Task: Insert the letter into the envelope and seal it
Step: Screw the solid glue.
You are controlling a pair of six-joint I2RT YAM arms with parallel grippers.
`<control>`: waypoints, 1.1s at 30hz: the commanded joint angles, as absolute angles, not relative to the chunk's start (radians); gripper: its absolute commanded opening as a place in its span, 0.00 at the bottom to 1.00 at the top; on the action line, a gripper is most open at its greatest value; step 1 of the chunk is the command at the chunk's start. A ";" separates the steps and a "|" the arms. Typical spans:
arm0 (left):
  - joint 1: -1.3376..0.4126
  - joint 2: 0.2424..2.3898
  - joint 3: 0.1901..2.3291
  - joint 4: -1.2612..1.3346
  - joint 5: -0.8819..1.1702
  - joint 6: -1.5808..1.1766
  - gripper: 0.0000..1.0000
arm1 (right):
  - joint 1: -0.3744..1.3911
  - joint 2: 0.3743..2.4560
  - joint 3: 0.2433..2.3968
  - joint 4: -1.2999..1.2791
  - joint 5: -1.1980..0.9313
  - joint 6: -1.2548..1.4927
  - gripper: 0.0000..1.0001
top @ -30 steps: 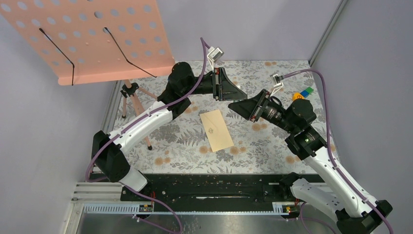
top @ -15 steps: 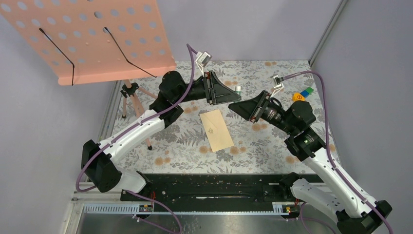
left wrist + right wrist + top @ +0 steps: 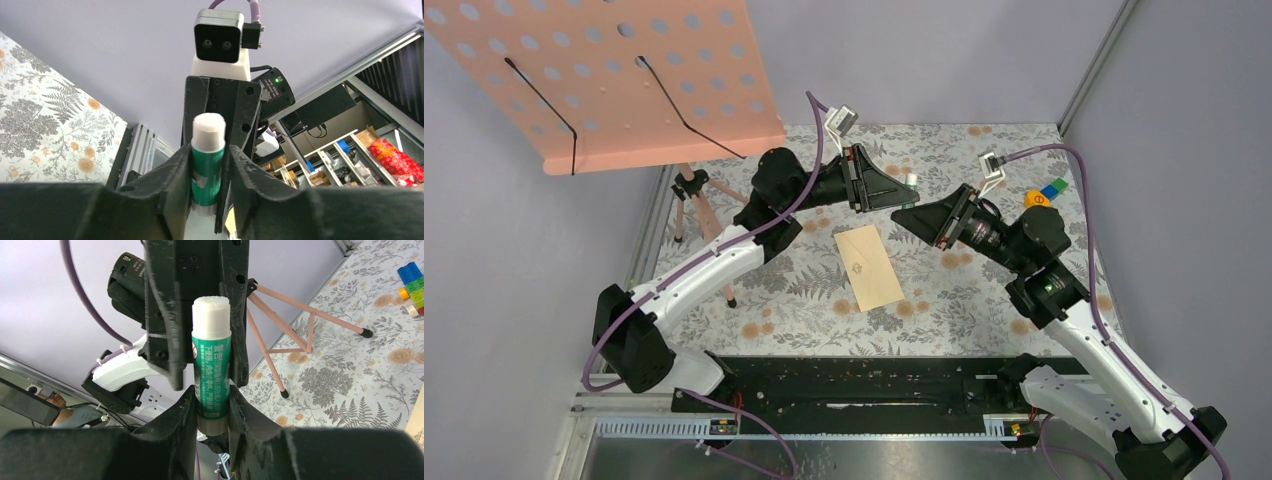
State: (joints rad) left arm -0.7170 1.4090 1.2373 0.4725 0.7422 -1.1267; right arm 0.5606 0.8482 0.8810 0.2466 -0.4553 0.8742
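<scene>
At the wrists only: glue stick (image 3: 207, 170) clamped by left hand (image 3: 208, 150) and right hand (image 3: 212, 392).

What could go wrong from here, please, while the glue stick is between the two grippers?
1. Both the left gripper and right gripper seem closed on the glue stick in mid-air. An ill-timed release could drop it, or opposing pulls could twist it.
2. Its white end looks capped and sits above the black fingers, but glue may smear them if the cap comes off.
3. The envelope lies loose, so pressing glue on could slide it.
</scene>
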 commanded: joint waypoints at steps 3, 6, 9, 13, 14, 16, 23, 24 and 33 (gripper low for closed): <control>-0.719 1.420 1.242 0.587 0.721 -1.173 0.17 | 0.556 0.843 0.867 0.309 -0.470 0.893 0.00; -0.717 1.423 1.253 0.530 0.713 -1.152 0.00 | 0.557 0.841 0.867 0.307 -0.471 0.893 0.00; -0.714 1.417 1.247 0.540 0.712 -1.152 0.00 | 0.555 0.839 0.880 0.276 -0.481 0.891 0.09; -0.707 1.403 1.253 0.565 0.705 -1.166 0.00 | 0.521 0.824 0.876 0.284 -0.566 0.923 0.70; -0.706 1.398 1.250 0.580 0.705 -1.179 0.00 | 0.506 0.818 0.861 0.318 -0.598 0.948 0.75; -0.703 1.393 1.239 0.629 0.705 -1.222 0.00 | 0.466 0.813 0.816 0.450 -0.668 1.036 0.78; -0.672 1.396 1.181 0.941 0.702 -1.442 0.00 | 0.426 0.928 0.744 1.129 -0.886 1.425 0.81; -0.673 1.399 1.184 0.962 0.706 -1.458 0.00 | 0.425 0.954 0.753 1.222 -0.897 1.483 0.81; -0.672 1.406 1.194 1.043 0.703 -1.498 0.00 | 0.427 1.076 0.813 1.418 -0.898 1.611 0.78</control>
